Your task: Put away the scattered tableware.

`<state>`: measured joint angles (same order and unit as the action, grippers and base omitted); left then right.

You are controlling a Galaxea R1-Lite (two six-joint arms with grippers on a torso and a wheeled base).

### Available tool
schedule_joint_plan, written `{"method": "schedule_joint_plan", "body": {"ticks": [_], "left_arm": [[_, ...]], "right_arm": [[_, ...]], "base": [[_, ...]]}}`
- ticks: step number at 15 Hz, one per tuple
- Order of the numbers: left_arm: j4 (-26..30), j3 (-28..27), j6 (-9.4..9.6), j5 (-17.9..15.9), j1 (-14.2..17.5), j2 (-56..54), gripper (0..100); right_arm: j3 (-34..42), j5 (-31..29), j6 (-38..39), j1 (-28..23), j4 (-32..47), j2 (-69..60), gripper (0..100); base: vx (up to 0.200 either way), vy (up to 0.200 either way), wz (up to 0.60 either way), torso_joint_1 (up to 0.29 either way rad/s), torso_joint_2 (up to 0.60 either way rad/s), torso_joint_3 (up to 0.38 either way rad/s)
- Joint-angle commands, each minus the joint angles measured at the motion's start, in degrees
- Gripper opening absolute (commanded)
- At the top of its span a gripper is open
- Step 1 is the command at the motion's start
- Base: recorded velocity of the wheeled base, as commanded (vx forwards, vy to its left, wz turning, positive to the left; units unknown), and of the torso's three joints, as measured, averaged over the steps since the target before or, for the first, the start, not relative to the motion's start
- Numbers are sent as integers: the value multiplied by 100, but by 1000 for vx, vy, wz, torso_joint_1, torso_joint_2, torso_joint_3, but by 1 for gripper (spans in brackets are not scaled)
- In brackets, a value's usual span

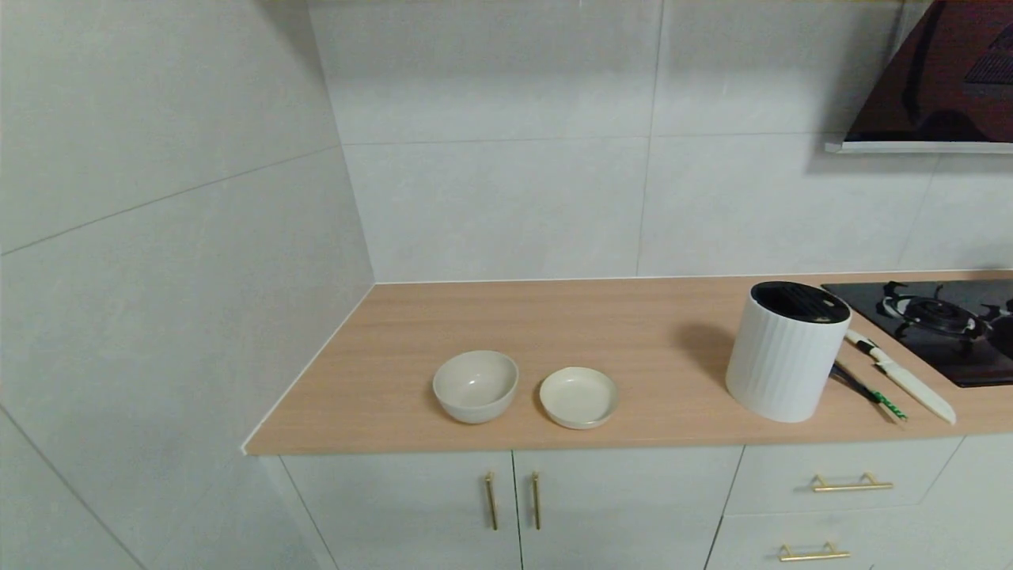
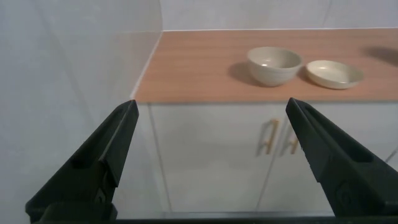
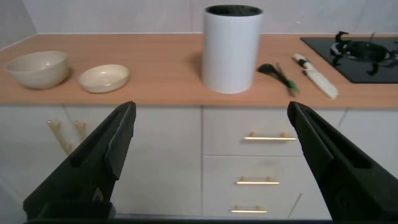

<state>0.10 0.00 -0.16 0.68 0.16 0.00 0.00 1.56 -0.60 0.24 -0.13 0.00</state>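
A cream bowl and a shallow cream dish sit side by side near the front edge of the wooden counter. A white ribbed utensil holder with a black slotted top stands to their right. Beside it lie a white knife and a black utensil with a green-striped handle. My left gripper is open, held low in front of the cabinets below counter level. My right gripper is open too, facing the drawers.
A black gas hob occupies the counter's right end under a dark range hood. A tiled wall closes the left side. White cabinet doors and drawers with gold handles lie below the counter.
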Motion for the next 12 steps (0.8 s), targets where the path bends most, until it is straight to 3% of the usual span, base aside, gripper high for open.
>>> {"method": "schedule_joint_plan", "body": {"ticks": [1,12], "left_arm": [[-1,0,-2,2,2,0,100],[-1,0,7,2,2,0,100]], "right_arm": [[0,2,-2,2,-4,0,100],[0,2,-11,2,-4,0,100]], "base": [[0,200,0,2,7,-2],[0,0,0,0,0,0]]}}
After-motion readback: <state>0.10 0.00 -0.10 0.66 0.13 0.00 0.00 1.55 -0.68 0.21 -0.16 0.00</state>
